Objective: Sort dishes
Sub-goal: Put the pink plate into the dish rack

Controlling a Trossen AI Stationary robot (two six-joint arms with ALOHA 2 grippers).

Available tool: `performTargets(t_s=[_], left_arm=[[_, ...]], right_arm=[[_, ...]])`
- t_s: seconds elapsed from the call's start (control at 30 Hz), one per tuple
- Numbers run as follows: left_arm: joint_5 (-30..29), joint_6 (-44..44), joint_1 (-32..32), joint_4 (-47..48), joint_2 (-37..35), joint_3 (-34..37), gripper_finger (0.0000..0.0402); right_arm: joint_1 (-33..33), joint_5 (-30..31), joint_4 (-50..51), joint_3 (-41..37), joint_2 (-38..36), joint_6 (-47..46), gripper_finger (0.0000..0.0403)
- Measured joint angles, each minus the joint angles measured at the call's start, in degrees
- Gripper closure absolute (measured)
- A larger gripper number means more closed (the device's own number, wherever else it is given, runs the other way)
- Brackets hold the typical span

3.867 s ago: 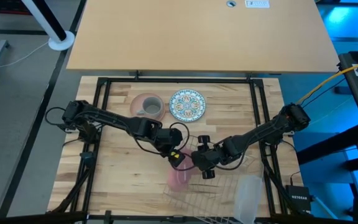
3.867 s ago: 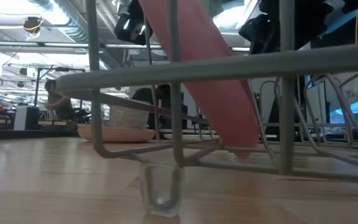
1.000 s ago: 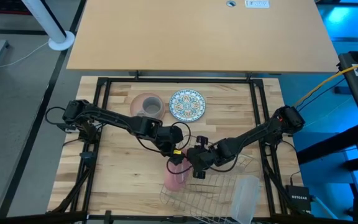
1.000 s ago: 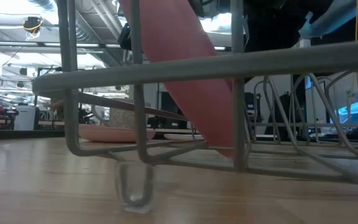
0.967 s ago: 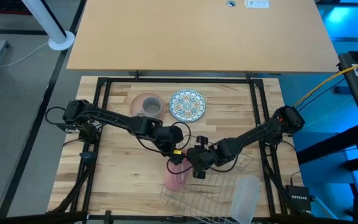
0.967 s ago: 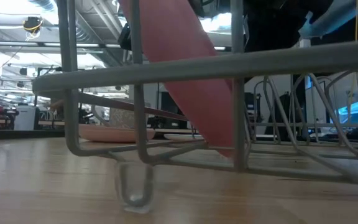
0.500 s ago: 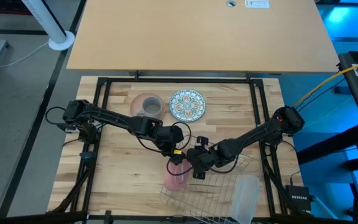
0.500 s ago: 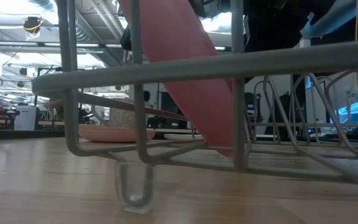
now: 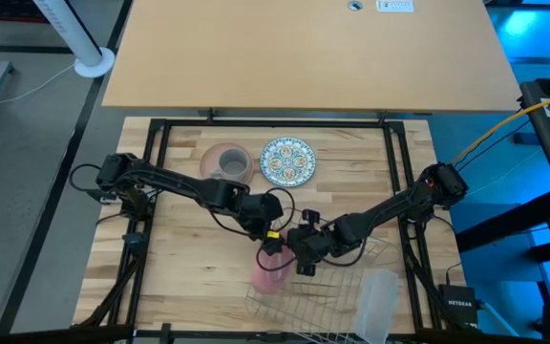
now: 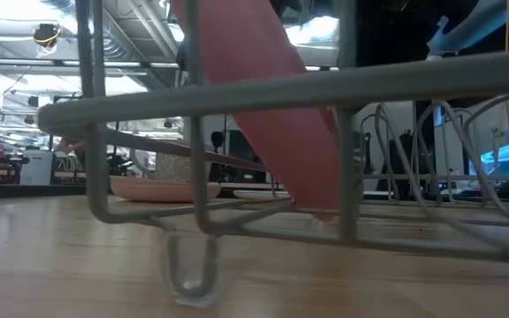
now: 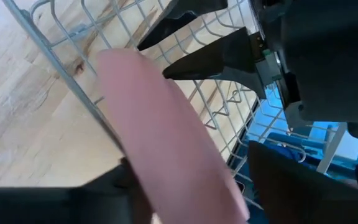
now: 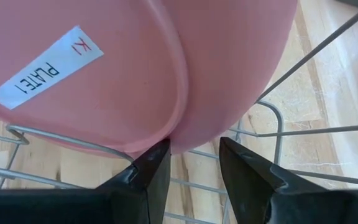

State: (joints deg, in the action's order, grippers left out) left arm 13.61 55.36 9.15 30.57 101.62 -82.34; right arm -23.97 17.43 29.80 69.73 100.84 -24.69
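A salmon-pink plate (image 9: 268, 274) stands tilted in the wire rack (image 9: 318, 287), its lower rim (image 10: 319, 210) on the rack's bottom wires. My left gripper (image 9: 270, 245) is opening around its upper rim. My right gripper (image 9: 299, 256) is open just right of the plate; in the right wrist view its fingers (image 12: 153, 171) stand close below the plate's underside (image 12: 135, 74), and I cannot tell whether they touch it. A second pink plate (image 9: 212, 153) lies at the far left with the grey mug (image 9: 231, 165) on it. The patterned plate (image 9: 286, 160) lies flat beside it. My left gripper is letting go of the pink plate's upper rim (image 11: 185, 186), with one finger on each side. The fingers come from above, slanting from the table's left. The plate leans tilted below them, with its lower rim on the rack's wires.
A translucent plastic tray (image 9: 377, 301) leans at the rack's right end by the near edge. A black frame (image 9: 160, 134) borders the wooden table. Bare wood lies at the near left (image 9: 179, 277).
The wire rack has shifted a little to the left in the low view. The pink plate stays tilted in it, and my left gripper is letting go of it.
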Motion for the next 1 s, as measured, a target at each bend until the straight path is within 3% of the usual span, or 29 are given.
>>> performTargets(t_s=[0.2, 0.33, 0.67, 1.0], left_arm=[[-0.9, 1.1, -0.3, 4.9, -1.8, -0.2, 0.0059], [-2.3, 0.9, -0.3, 7.7, -3.2, -0.1, 0.0010], [-5.9, 1.5, 0.8, 8.2, -4.3, 0.0, 0.0002], [-3.8, 2.5, 1.0, 3.3, -4.3, 0.0, 0.0003]], right_arm=[[0.0, -0.1, -0.8, 0.0, 0.0, 0.0, 0.0260], [0.0, -0.1, -0.7, 0.0, 0.0, 0.0, 0.0260], [0.0, -0.1, -2.2, 0.0, 0.0, -0.1, 0.0260], [0.0, -0.6, -5.4, -0.1, 0.1, -0.3, 0.0260]])
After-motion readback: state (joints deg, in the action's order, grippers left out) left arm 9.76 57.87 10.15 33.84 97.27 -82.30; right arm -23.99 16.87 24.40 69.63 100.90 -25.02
